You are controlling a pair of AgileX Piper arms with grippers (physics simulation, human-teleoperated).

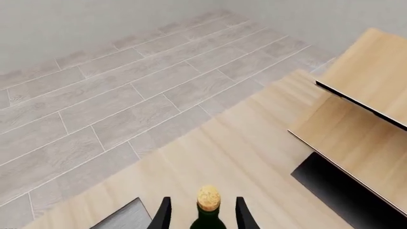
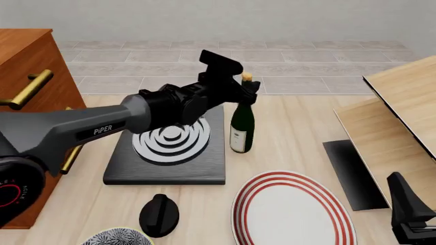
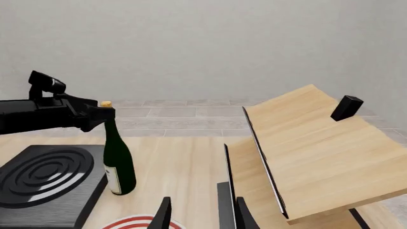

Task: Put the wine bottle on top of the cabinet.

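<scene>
A simulated home kitchen or dining corner, by its furnishings: a pale wood surface (image 2: pixel 299 138) carries a black hob plate with white rings (image 2: pixel 171 143), a red-rimmed dinner plate (image 2: pixel 293 212) and a wine bottle (image 2: pixel 242 127). A reddish-brown cabinet with brass handles (image 2: pixel 27 56) stands beside it. Grey plank floor tiles (image 1: pixel 95 95) and a plain pale wall (image 3: pixel 203 47) surround it.

Wine bottle (image 2: pixel 242 127) and cabinet (image 2: pixel 27 56)
Dark green, corked, white-labelled bottle upright on the table; reddish-brown brass-handled cabinet well apart at far left.
</scene>
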